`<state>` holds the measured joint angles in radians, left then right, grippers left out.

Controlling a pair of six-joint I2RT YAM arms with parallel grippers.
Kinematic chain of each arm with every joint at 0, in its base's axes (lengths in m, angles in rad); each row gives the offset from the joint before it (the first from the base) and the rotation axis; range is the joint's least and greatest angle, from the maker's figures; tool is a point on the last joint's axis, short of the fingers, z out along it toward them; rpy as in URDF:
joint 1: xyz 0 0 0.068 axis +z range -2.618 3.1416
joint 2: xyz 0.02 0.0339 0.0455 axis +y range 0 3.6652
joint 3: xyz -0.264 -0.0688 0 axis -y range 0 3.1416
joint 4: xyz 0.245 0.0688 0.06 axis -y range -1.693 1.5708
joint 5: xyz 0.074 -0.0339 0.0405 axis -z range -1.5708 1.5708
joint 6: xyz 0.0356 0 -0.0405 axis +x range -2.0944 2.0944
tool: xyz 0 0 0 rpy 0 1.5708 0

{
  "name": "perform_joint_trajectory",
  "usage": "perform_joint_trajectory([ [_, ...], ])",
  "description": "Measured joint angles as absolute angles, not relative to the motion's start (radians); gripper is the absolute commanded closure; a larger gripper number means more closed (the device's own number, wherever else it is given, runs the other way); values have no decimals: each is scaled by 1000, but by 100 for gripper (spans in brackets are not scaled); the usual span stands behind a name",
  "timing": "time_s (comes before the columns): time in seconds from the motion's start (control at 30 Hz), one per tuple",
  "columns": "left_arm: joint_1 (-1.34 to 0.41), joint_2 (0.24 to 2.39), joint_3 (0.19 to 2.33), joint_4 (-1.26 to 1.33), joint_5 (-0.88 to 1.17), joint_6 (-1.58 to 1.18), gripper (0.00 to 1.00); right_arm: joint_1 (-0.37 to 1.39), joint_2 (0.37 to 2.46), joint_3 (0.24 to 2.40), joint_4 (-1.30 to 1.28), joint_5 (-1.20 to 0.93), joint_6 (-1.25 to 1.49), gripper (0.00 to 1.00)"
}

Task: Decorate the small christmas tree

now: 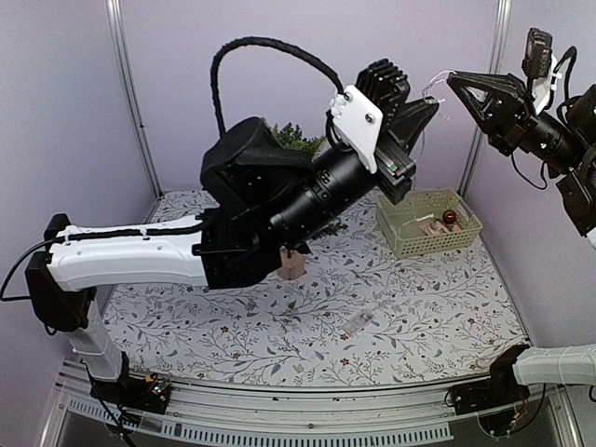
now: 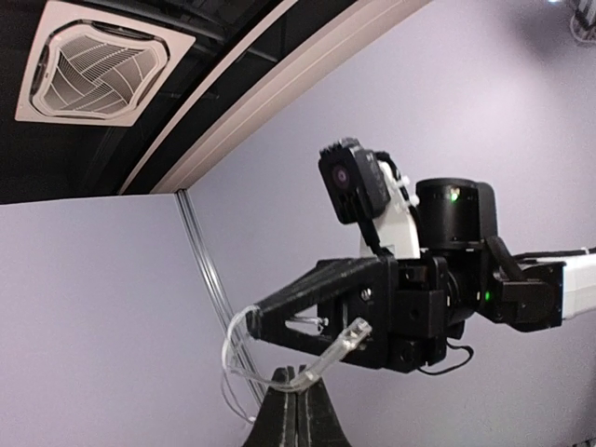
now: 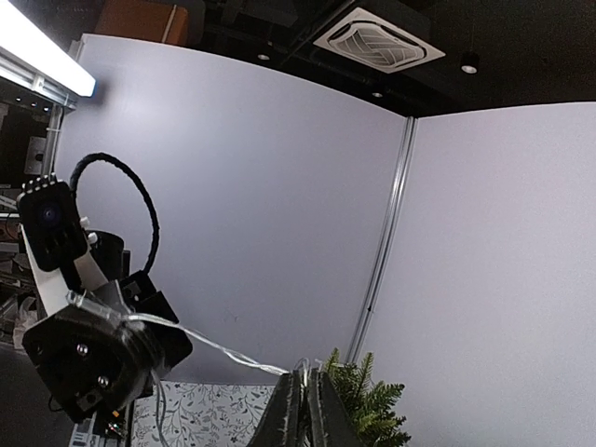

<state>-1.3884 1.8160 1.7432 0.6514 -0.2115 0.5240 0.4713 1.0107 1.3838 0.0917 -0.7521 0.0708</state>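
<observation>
Both the left gripper point(image 2: 298, 402) and right gripper point(image 3: 305, 402) pinch shut on a clear wire strand point(image 2: 335, 352) high above the table point(image 1: 419, 307), while the small christmas tree point(image 1: 296, 138), near the middle of the table behind the left arm, looks undecorated, so draping it remains.

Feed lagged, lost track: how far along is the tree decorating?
Done: nothing shows on the small christmas tree, mostly hidden by the left arm. In hand: left hand and right hand both pinch a clear cord, raised high. Left: drape the cord, then the red ball in the basket.
</observation>
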Motion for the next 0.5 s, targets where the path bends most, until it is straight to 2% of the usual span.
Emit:
perform_joint_trajectory([
  [0.1,-1398,1757,1744,613,-209,532,100,473,1009,1365,113,-760,85,78],
  [0.43,-1453,1637,1745,451,-240,570,100,487,1008,1311,167,-762,112,33],
  [0.5,-1456,1612,1732,434,-255,573,100,489,1005,1297,174,-758,115,20],
])
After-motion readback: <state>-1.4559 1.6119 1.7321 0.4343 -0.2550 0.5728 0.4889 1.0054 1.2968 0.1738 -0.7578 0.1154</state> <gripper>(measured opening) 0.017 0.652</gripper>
